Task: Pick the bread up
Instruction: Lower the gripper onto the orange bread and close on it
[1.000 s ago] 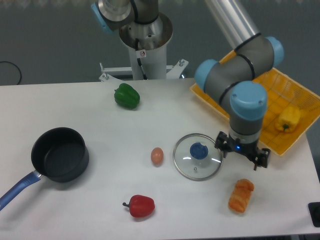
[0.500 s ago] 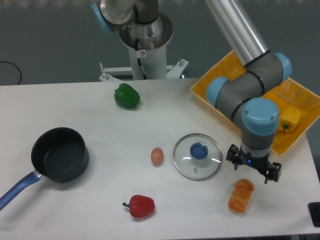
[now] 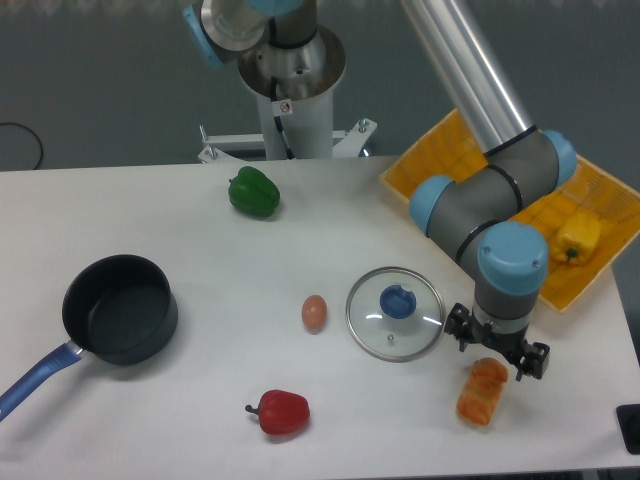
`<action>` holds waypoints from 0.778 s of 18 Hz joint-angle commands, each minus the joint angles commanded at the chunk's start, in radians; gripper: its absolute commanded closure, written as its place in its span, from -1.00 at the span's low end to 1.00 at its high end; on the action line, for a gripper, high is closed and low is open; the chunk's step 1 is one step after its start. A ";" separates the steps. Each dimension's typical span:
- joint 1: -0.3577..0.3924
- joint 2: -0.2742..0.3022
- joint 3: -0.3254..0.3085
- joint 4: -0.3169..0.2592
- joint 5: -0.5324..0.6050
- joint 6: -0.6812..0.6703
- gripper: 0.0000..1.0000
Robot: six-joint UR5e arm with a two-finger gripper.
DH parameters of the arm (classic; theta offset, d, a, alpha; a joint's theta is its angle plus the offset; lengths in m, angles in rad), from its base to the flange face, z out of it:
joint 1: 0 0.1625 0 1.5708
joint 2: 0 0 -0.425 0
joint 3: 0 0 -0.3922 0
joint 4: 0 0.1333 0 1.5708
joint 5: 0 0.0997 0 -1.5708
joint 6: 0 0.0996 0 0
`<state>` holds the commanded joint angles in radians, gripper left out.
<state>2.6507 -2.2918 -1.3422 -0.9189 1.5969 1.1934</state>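
The bread (image 3: 481, 394) is an oblong orange-brown ridged loaf lying on the white table near the front right. My gripper (image 3: 497, 352) hangs over the loaf's far end, just behind and above it. Its fingers show below the wrist body, spread wide open. Nothing is seen held in it.
A glass lid with a blue knob (image 3: 395, 311) lies just left of the gripper. A tan egg (image 3: 314, 312), a red pepper (image 3: 280, 411), a green pepper (image 3: 253, 192) and a black pot (image 3: 120, 308) lie further left. A yellow basket (image 3: 430, 165) with a yellow pepper (image 3: 578, 237) stands at the back right.
The gripper has moved forward, first right then slightly back left, from beside the lid's right edge to over the bread's far end. The bread has not moved.
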 joint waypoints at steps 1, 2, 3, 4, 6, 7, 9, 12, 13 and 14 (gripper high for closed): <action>-0.002 -0.002 -0.002 0.000 -0.002 0.000 -1.00; -0.002 -0.003 -0.002 0.000 0.000 0.000 -1.00; -0.002 -0.006 -0.002 0.000 0.000 0.000 -1.00; -0.002 -0.008 -0.002 0.000 0.000 0.000 -1.00; -0.002 -0.012 -0.003 0.000 0.000 0.000 -1.00; -0.003 -0.014 -0.003 0.002 0.000 0.000 -1.00; -0.005 -0.020 -0.002 0.003 0.002 0.000 -1.00; -0.006 -0.021 0.003 0.003 0.000 0.000 -1.00; -0.005 -0.021 0.006 0.003 0.000 0.000 -1.00; -0.005 -0.023 0.008 0.003 0.000 0.000 -1.00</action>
<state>2.6461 -2.3148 -1.3346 -0.9158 1.5969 1.1934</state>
